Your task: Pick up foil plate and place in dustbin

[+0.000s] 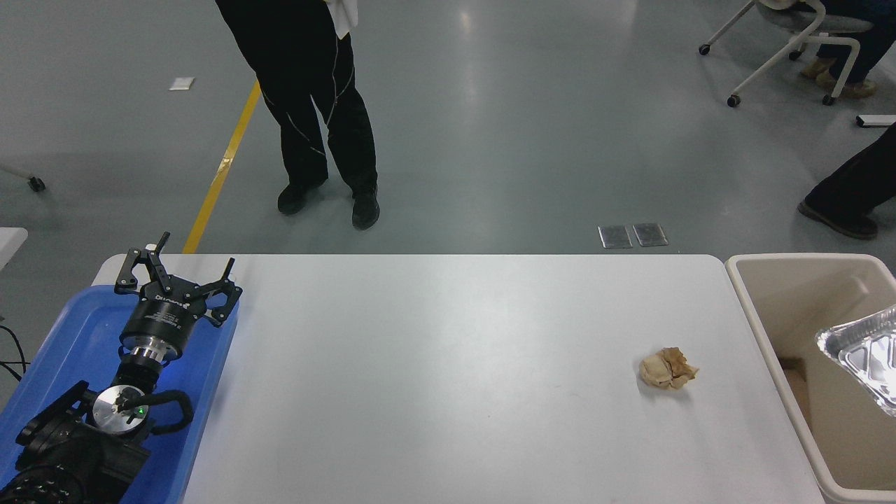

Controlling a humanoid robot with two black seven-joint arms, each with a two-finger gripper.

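The shiny silver foil plate point(866, 354) shows only partly at the right edge of the picture, inside the opening of the beige dustbin point(763, 329) that stands against the table's right end. I cannot tell whether it rests on the bin's inside or is held. My right gripper is out of view. My left gripper point(176, 278) is parked at the lower left over a blue tray, fingers spread open and empty.
A small crumpled tan paper wad point(667, 368) lies on the white table point(448, 378) near its right end. The blue tray point(77, 343) sits at the table's left end. A person's legs point(318, 112) stand beyond the far edge, another person's foot point(836, 213) at the upper right.
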